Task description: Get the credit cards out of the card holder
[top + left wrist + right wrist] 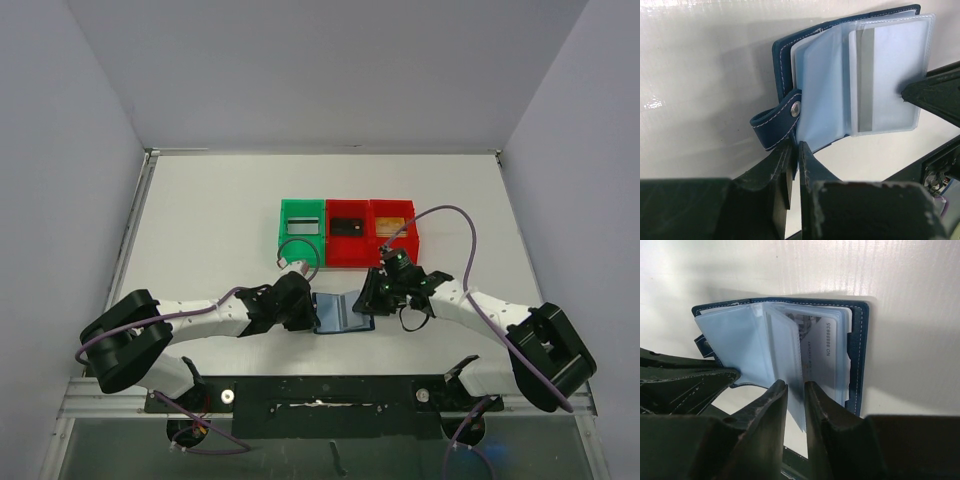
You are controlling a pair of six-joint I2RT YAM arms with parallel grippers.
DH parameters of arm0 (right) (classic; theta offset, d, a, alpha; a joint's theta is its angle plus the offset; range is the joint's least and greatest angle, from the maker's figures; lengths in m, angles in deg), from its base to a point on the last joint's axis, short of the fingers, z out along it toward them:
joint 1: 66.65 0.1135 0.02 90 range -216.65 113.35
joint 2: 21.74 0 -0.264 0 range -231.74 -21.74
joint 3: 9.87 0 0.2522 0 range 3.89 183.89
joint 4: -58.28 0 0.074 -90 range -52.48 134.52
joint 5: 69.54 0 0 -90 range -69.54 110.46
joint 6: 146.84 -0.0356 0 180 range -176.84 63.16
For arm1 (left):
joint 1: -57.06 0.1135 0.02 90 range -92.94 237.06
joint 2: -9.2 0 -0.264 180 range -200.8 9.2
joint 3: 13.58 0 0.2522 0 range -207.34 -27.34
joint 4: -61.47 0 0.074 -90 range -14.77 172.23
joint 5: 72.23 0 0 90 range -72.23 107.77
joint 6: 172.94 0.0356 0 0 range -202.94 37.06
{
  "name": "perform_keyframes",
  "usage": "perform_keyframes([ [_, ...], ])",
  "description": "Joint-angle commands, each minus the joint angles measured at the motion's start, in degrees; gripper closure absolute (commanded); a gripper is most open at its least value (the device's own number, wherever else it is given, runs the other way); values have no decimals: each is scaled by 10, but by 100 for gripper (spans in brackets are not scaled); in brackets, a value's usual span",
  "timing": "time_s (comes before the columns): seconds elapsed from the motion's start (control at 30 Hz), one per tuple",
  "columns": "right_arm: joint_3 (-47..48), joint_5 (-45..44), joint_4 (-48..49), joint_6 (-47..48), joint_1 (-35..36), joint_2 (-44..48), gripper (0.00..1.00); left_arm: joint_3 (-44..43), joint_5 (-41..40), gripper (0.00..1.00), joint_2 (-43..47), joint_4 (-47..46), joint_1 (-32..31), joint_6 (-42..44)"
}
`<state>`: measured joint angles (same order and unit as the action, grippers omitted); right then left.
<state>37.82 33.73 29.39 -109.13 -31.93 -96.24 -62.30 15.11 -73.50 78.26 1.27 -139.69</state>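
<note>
well, my left claw was all but closed, pinching the strap-side edge of the card holder, which lay open on the bench between my arms. a pale card sat inside one clear sleeve. my right claw was narrowed onto a sleeve page. behind, the green bin held the silver card, the middle red bin the black card, the right red bin the gold card.
</note>
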Motion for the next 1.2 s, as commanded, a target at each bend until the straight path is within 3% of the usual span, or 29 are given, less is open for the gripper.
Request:
perform_keyframes([
  [0.0,34,1,-6,12,9,16,83,-7,3,99,1,-12,-3,1],
  [0.1,41,-2,-9,16,12,18,94,-6,3,99,2,-12,-3,1],
  [0.2,44,1,-4,16,12,21,97,-7,1,100,3,-11,-3,1],
  [0.47,37,47,42,9,12,21,82,-11,3,100,-3,-9,-3,2],
  [0.7,11,147,191,-37,23,-13,66,-12,4,100,-4,-13,-3,2],
  [0.9,27,132,161,-19,18,-36,63,-7,-4,100,8,1,-3,1],
  [1.17,28,97,131,-8,13,-33,64,15,-17,85,46,19,-3,-14],
])
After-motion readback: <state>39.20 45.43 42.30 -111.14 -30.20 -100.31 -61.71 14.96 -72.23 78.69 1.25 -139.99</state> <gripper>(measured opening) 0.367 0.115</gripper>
